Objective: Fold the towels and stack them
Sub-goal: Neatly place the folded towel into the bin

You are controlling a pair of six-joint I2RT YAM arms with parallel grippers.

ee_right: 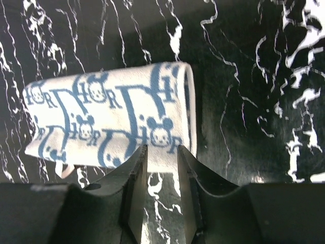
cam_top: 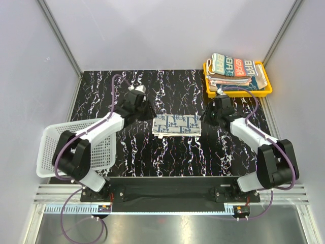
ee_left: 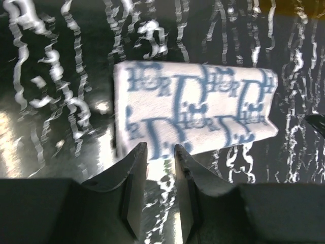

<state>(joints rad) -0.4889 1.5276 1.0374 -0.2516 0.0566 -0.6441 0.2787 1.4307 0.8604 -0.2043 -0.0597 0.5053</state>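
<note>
While both arms reach out from their bases at the near edge, I have the white mesh basket (cam_top: pixel 48 152) at the near left of the black marbled table (cam_top: pixel 167 157), beside the left arm. Farther in, at mid-table, the white towel with the navy pattern (cam_top: pixel 176 125) lies folded into a flat rectangle between the two wrists. The left gripper (ee_left: pixel 159 150) sits just off one short end of it, jaws a narrow gap apart with only tabletop and the towel's edge and tag showing between them, so it has hold of nothing. The right gripper (ee_right: pixel 161 151) sits likewise at the opposite end, jaws slightly parted and empty, fingertips just short of the cloth. One short end shows a rounded fold in the right wrist view. At the far right corner, the yellow tray (cam_top: pixel 238 93) carries a stack of folded towels (cam_top: pixel 236 68), lettered stripes on top. To my eye the fold is done and the carry to the stack comes next. I would widen one set of jaws, slide the lower finger under the folded end so that every layer is pinched together, lift level without dragging, and set the towel squarely on the pile. A shallow pinch could catch only the top layer and let the fold fall open.
</note>
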